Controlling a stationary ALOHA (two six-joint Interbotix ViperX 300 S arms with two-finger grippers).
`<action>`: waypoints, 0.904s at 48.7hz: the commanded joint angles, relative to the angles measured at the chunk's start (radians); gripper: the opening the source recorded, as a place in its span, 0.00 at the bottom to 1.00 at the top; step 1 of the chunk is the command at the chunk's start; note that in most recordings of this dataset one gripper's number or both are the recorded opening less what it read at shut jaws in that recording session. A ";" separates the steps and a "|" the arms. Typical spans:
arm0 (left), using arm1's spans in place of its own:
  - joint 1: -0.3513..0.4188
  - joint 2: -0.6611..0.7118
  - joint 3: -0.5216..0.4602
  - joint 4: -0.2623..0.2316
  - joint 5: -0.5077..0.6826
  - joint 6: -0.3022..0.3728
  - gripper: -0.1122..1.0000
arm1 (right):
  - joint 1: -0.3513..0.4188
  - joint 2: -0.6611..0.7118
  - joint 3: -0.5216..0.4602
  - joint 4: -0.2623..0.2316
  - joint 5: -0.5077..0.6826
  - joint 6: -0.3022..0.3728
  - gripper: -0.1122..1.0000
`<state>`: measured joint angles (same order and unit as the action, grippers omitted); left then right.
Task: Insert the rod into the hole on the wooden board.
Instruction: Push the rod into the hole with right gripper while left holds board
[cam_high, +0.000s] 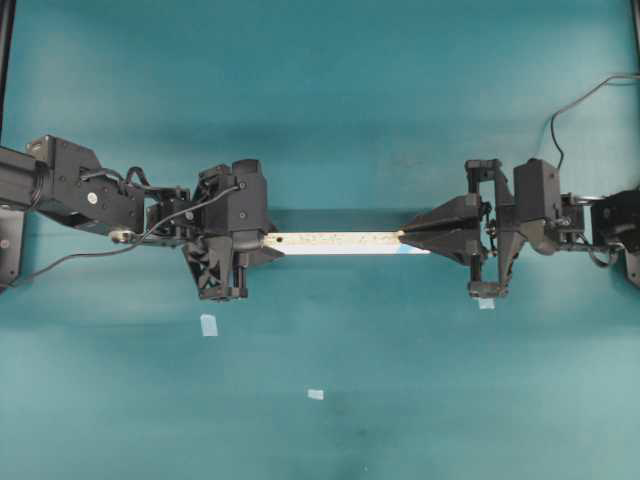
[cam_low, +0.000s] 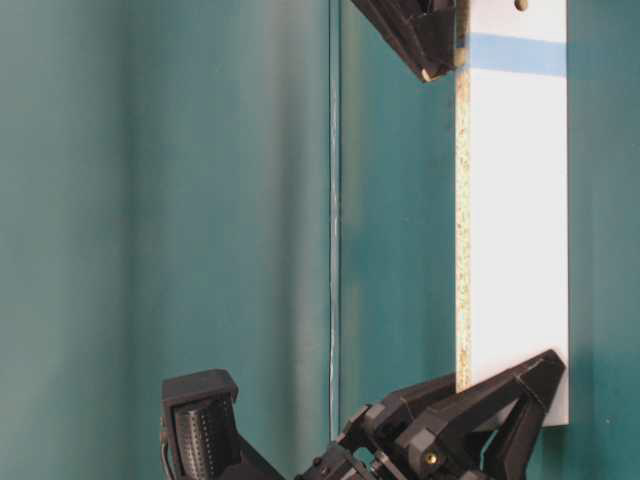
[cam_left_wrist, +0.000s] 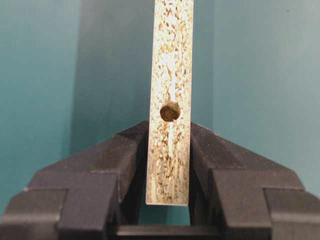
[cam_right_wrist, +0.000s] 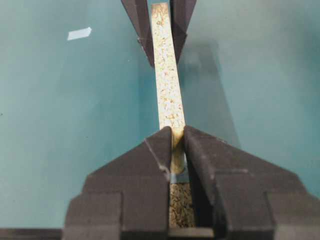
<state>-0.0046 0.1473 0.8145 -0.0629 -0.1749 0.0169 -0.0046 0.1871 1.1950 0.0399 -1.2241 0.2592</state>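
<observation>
1. Overhead view: you see the wooden board (cam_high: 335, 242) stretched level between the two arms, above the teal table (cam_high: 320, 80). Your left gripper (cam_high: 262, 243) is clamped on its left end. Your right gripper (cam_high: 402, 237) has its jaws drawn together at the board's right end. A small dark hole (cam_high: 285, 240) sits near the left end. Three pale-blue tape scraps (cam_high: 208, 324) lie on the table below the board, well apart from it.

2. Table-level view: the board's white face (cam_low: 515, 220) runs up the frame, with a blue mark (cam_low: 515, 54) across it and a hole (cam_low: 521, 5) just beyond, at the top edge. The left gripper (cam_low: 505, 395) grips the near end; the right gripper's tip (cam_low: 432, 60) touches the speckled edge beside the blue mark.

3. Left wrist view: your jaws are closed on both faces of the board (cam_left_wrist: 170, 65), speckled edge up, with an unmarked hole (cam_left_wrist: 170, 111) just past them.

4. Right wrist view: your jaws are pinched nearly together over the board's edge (cam_right_wrist: 167, 75). The rod is between them.
</observation>
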 joint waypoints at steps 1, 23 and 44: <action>-0.003 -0.015 -0.008 0.002 -0.003 -0.003 0.39 | 0.000 -0.023 0.005 0.002 -0.002 0.002 0.19; -0.003 -0.014 -0.009 0.002 -0.003 -0.003 0.39 | 0.002 -0.087 0.055 0.000 0.066 0.002 0.19; -0.003 -0.014 -0.012 0.002 -0.003 -0.003 0.39 | 0.006 -0.087 0.028 -0.015 0.132 -0.002 0.19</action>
<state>-0.0046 0.1473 0.8145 -0.0629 -0.1733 0.0169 -0.0015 0.1150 1.2364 0.0307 -1.1029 0.2592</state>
